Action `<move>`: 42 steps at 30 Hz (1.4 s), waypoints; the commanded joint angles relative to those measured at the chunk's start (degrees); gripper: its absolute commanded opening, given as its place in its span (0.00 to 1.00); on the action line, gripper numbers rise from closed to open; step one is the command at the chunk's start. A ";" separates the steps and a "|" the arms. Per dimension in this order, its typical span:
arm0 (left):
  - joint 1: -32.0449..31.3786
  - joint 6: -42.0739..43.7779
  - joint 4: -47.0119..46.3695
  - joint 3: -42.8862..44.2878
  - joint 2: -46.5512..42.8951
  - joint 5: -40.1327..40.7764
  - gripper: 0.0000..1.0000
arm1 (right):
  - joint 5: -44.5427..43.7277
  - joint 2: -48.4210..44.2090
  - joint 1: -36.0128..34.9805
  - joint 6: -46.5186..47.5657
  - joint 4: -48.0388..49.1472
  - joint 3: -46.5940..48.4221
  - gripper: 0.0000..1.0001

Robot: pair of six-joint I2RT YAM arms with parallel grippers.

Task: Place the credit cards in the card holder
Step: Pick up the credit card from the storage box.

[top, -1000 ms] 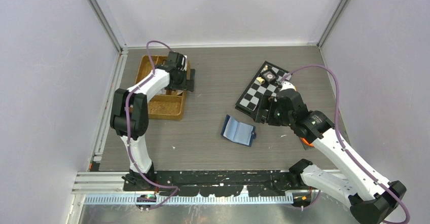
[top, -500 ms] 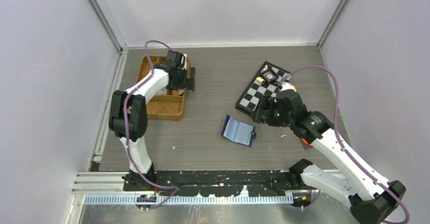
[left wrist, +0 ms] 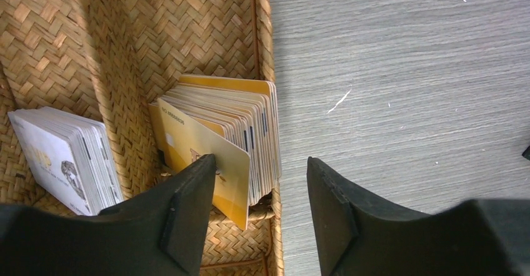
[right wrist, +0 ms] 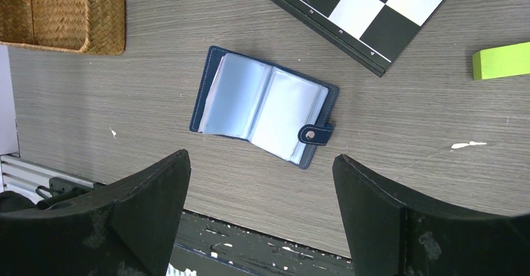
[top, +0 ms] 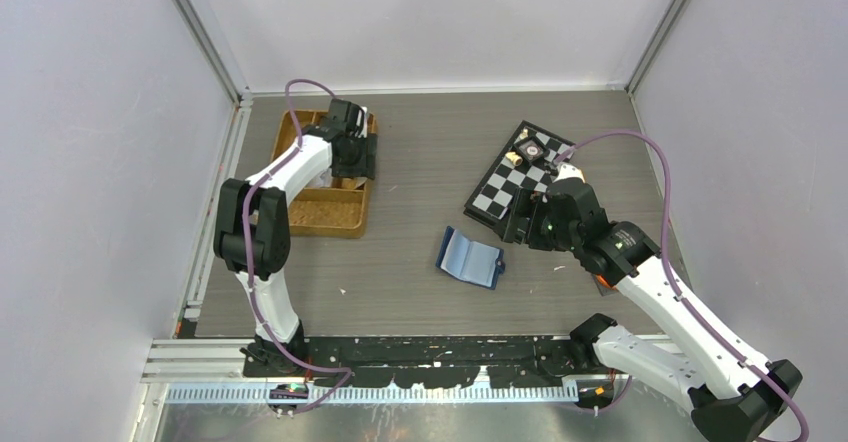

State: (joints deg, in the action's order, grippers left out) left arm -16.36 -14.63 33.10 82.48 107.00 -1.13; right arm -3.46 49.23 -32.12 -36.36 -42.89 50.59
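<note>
**Stock on the counter: cards at the tray, holder waiting open**

- **Credit cards** (left wrist: 231, 120): An orange-tan stack is standing on edge in a corner compartment of the wicker tray (left wrist: 187, 26), leaning against the tray's wall. A white stack (left wrist: 62, 157) is lying in the neighbouring compartment. No card is lying out on the counter (left wrist: 406, 70) in any view.
- **Left fingers** (left wrist: 187, 213): These are partly spread and gripping nothing. One finger is sitting inside the compartment, at or just in front of the face of the front orange card. The other is hanging over the bare counter outside the tray wall. The stack and the wall are both lying between them, so I judge the arm is lining up on a card and has not yet isolated one.
- **Card holder** (right wrist: 265, 104): This is lying open on the counter with its pale blue pockets facing up and its snap tab flung to one side. It sits between the tray and the checkerboard (right wrist: 362, 7), touching neither. It is probably left open like this so a card can go straight in. Whether any pocket is already filled is not clear.
- **Right fingers** (right wrist: 144, 207): These are spread wide and empty, hovering above the holder and framing it from either side. I read this arm as waiting to steady the holder.
- **Sundries**: A green block (right wrist: 503, 59) is lying beside the checkerboard.
- **Progress**: The task is looking barely begun.
</note>
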 commanded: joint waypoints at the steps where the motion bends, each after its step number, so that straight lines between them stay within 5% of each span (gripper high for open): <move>1: -0.43 -0.56 2.31 2.75 -0.09 -1.84 0.53 | 0.26 -0.55 0.22 -0.45 1.96 -0.22 0.89; 26: -0.45 1.45 5.69 4.41 0.02 3.38 0.00 | 0.24 0.18 0.36 -0.37 1.94 0.13 0.88; 37: -0.45 6.00 7.76 3.88 -6.33 10.86 0.00 | -1.09 -0.62 0.36 0.24 1.94 1.03 0.89; 42: -1.61 9.39 4.69 0.43 -14.35 10.23 0.00 | 5.96 -2.58 0.30 1.94 4.34 3.86 0.90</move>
State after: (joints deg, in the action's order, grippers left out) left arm -16.64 -8.64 39.48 84.64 101.58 8.86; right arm -2.63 49.28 -32.01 -36.10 -42.87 50.85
